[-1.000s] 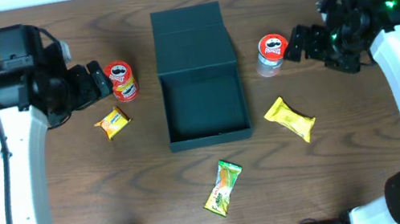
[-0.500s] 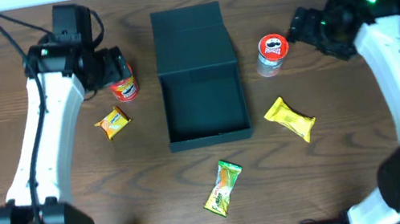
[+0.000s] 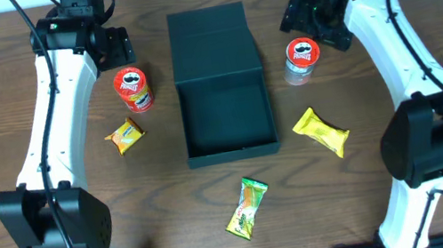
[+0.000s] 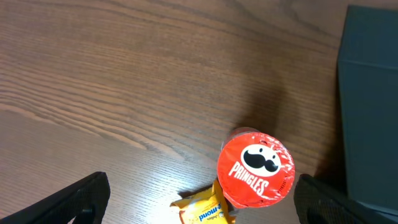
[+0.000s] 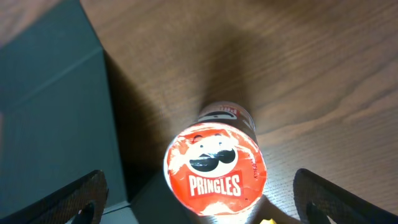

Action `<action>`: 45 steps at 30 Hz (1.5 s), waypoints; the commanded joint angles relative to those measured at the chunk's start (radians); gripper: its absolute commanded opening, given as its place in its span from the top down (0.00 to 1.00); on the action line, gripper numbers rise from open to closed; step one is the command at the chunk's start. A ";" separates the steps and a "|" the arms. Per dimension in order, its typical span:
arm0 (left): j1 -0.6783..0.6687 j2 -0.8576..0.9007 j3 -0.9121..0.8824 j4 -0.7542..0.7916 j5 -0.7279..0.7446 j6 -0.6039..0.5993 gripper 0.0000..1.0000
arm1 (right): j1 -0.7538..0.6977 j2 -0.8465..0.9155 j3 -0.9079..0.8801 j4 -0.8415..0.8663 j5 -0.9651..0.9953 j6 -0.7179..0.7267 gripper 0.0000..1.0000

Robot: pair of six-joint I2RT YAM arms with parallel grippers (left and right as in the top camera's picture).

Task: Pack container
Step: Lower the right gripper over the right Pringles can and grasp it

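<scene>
- The brown wooden table (image 3: 397, 203) fills the whole overhead view. There is lots of bare wood near the front edge and in the far corners.
- The two white robot arms reach in from the front. The left arm (image 3: 52, 134) runs up the left side and the right arm (image 3: 403, 48) runs up the right side. Both bend in toward the middle at the far end.
- The dark teal-green square box, the container (image 3: 227, 114), sits in the middle of the table between the arms. Its flat lid is flipped open and lies back toward the far edge.
- The left gripper (image 3: 121, 51) is near the far edge, left of the lid and apart from it. Its black fingers (image 4: 81, 199) are spread wide and hold nothing.
- The right gripper (image 3: 298, 16) is near the lid's right side. Its fingers (image 5: 74, 199) are spread wide too and hold nothing.
- The small red Pringles can (image 3: 133, 89) stands up just in front of the left gripper, between it and the box's left wall.
- The small grey Pringles can with a red top (image 3: 301, 58) stands up just in front of the right gripper, near the box's right wall.
- The yellow crinkly packet (image 3: 322, 131) lies to the right of the box's front corner.
- The green and orange packet (image 3: 247, 207) lies in front of the box, apart from it.
- The little yellow-orange packet (image 3: 125, 135) lies in front of the red can.
</scene>
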 commanded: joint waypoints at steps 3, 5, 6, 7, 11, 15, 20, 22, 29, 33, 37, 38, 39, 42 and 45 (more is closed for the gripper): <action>-0.002 0.006 0.027 -0.002 -0.026 0.012 0.04 | 0.007 0.034 0.020 -0.019 0.069 0.022 0.03; -0.001 0.006 0.027 -0.002 -0.026 0.011 0.04 | 0.007 0.038 0.019 -0.020 0.069 0.022 0.02; -0.001 0.006 0.027 -0.002 -0.026 0.011 0.04 | 0.007 0.039 0.019 -0.020 0.069 0.022 0.01; -0.001 0.006 0.027 -0.003 -0.025 0.011 0.04 | 0.007 0.039 0.019 -0.019 0.069 0.022 0.01; -0.002 0.006 0.027 -0.003 -0.026 0.011 0.04 | 0.007 0.039 0.019 -0.046 0.069 0.024 0.01; -0.002 0.006 0.027 -0.002 -0.025 0.011 0.04 | 0.008 0.052 0.019 -0.097 0.057 0.053 0.01; -0.002 0.006 0.027 -0.002 -0.025 0.011 0.04 | 0.014 0.076 0.018 -0.091 0.024 0.056 0.01; -0.002 0.006 0.027 -0.002 -0.025 0.011 0.04 | 0.019 0.085 0.017 -0.089 0.020 0.056 0.01; -0.002 0.006 0.027 -0.003 -0.025 0.011 0.04 | 0.045 0.099 0.003 -0.034 0.016 0.052 0.01; -0.002 0.006 0.027 -0.003 -0.025 0.011 0.04 | 0.053 0.100 0.003 -0.026 0.018 0.051 0.01; -0.002 0.006 0.027 -0.006 -0.025 0.011 0.04 | 0.053 0.100 -0.014 -0.027 0.054 0.039 0.01; -0.002 0.006 0.027 -0.006 -0.025 0.011 0.04 | 0.053 0.101 -0.023 -0.027 0.066 0.033 0.01; -0.002 0.006 0.027 -0.006 -0.025 0.011 0.04 | 0.053 0.100 -0.033 -0.026 0.071 0.029 0.01; -0.002 0.006 0.027 -0.006 -0.025 0.011 0.04 | 0.053 0.101 -0.058 -0.026 0.073 0.029 0.07; -0.002 0.006 0.027 -0.006 -0.025 0.011 0.04 | 0.053 0.101 -0.061 -0.026 0.073 0.029 0.13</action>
